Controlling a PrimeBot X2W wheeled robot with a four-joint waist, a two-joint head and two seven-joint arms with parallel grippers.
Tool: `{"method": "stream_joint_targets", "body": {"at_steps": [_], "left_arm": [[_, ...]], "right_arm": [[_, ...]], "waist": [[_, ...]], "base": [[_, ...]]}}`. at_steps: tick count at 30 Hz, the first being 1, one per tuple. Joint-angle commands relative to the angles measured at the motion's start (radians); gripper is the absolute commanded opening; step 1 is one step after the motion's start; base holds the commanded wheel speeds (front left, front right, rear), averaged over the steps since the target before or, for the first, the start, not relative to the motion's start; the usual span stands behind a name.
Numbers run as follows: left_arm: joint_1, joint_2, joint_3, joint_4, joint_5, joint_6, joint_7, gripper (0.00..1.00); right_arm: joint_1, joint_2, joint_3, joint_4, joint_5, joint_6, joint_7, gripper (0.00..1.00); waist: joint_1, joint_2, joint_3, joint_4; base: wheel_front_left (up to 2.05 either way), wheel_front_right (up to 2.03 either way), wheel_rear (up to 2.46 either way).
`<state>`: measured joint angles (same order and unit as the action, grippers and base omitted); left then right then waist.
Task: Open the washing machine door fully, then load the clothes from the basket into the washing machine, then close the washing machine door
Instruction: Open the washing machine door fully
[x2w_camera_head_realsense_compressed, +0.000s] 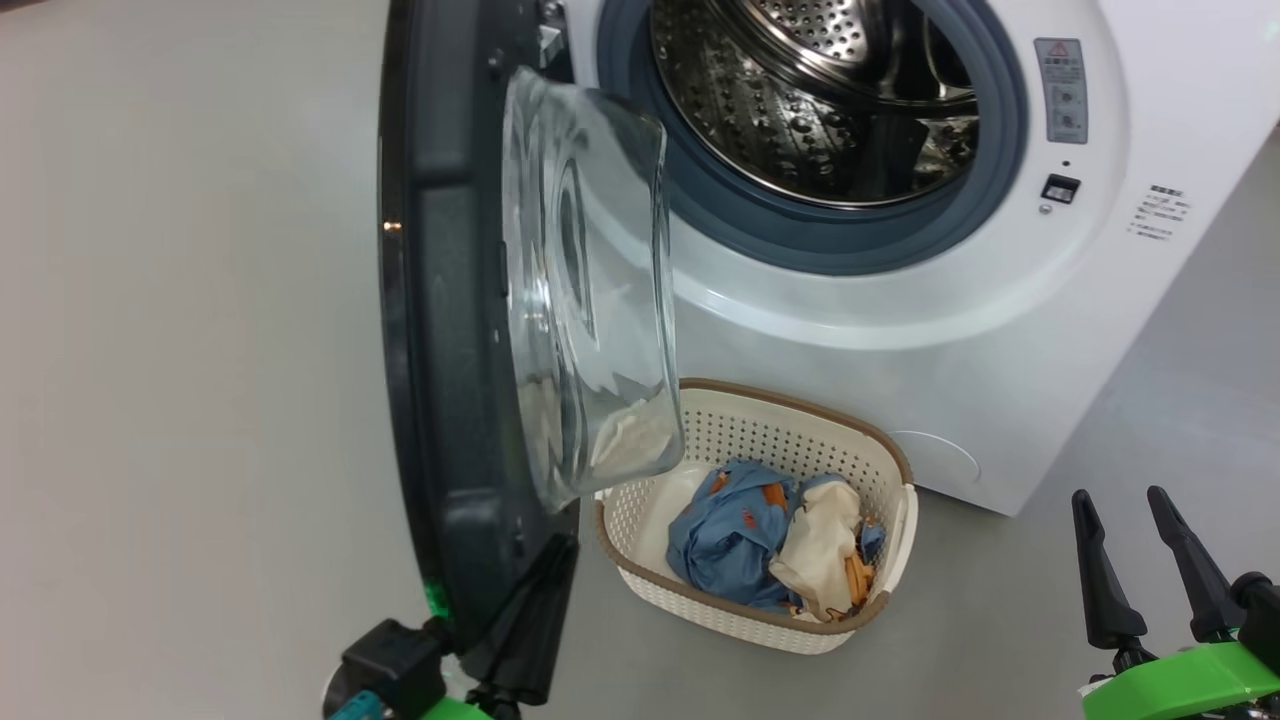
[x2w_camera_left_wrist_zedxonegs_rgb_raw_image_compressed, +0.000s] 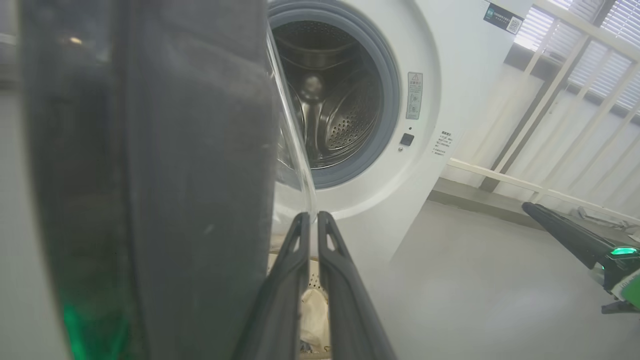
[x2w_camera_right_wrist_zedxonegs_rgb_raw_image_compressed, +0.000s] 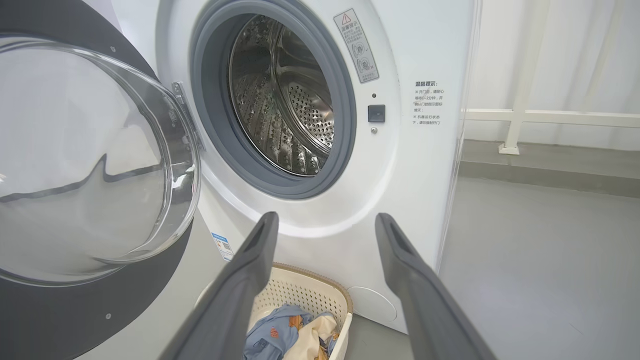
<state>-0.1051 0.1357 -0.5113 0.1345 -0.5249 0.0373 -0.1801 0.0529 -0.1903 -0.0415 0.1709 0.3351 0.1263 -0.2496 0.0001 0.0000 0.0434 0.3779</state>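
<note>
**Door about half open, left pincer placed to push it wider.**

Head view: the large round washing machine door (x2w_camera_head_realsense_compressed: 450, 300), glossy black rim around a bulging clear window, stands edge-on at centre left, roughly square to the big white front-loading washing machine (x2w_camera_head_realsense_compressed: 900, 400). Your left pincer (x2w_camera_head_realsense_compressed: 558, 550), fingers together on nothing, sits by the door's bottom inner edge at lower left. The right pincer (x2w_camera_head_realsense_compressed: 1118, 500) hangs spread and empty at lower right. The cream perforated basket (x2w_camera_head_realsense_compressed: 800, 400) holding the blue and cream clothes (x2w_camera_head_realsense_compressed: 740, 530) sits on the floor (x2w_camera_head_realsense_compressed: 200, 400) below the opening. Left wrist view: the joined tips point up just beside the door's inner face, near the glass. Right wrist view: the perforated steel drum (x2w_camera_right_wrist_zedxonegs_rgb_raw_image_compressed: 285, 100) looks bare. Press on the black rim, not the glass, and follow the hinge's (x2w_camera_right_wrist_zedxonegs_rgb_raw_image_compressed: 181, 117) arc toward frame left.
</note>
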Motion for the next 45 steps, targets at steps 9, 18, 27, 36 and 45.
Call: {"method": "stream_joint_targets", "body": {"at_steps": [9,18,27,36,45], "left_arm": [[0.003,0.055,0.104,-0.047,-0.018,0.057,-0.004,0.00],[-0.024,0.093,0.180,-0.021,-0.045,0.079,-0.019,0.00],[-0.082,0.120,0.247,0.056,-0.057,0.089,-0.047,0.00],[-0.141,0.144,0.317,0.118,-0.061,0.098,-0.069,0.00],[-0.219,0.150,0.377,0.208,-0.039,0.099,-0.080,0.00]], "right_arm": [[-0.009,-0.026,0.016,-0.027,-0.011,0.004,-0.012,1.00],[-0.009,-0.029,0.015,-0.029,-0.011,0.004,-0.012,1.00],[-0.012,-0.030,0.013,-0.034,-0.013,0.004,-0.012,1.00],[-0.024,-0.039,0.012,-0.036,-0.013,0.004,-0.012,1.00],[-0.042,-0.055,0.017,-0.039,-0.014,0.004,-0.012,1.00]], "waist": [[0.0000,0.0000,-0.005,0.032],[0.0000,0.0000,-0.001,0.046],[0.0000,0.0000,0.013,0.048],[0.0000,0.0000,0.041,0.047],[0.0000,0.0000,0.081,0.041]], "base": [[0.00,0.00,0.00],[0.00,0.00,0.00],[0.00,0.00,0.00],[0.00,0.00,0.00],[0.00,0.00,0.00]]}}
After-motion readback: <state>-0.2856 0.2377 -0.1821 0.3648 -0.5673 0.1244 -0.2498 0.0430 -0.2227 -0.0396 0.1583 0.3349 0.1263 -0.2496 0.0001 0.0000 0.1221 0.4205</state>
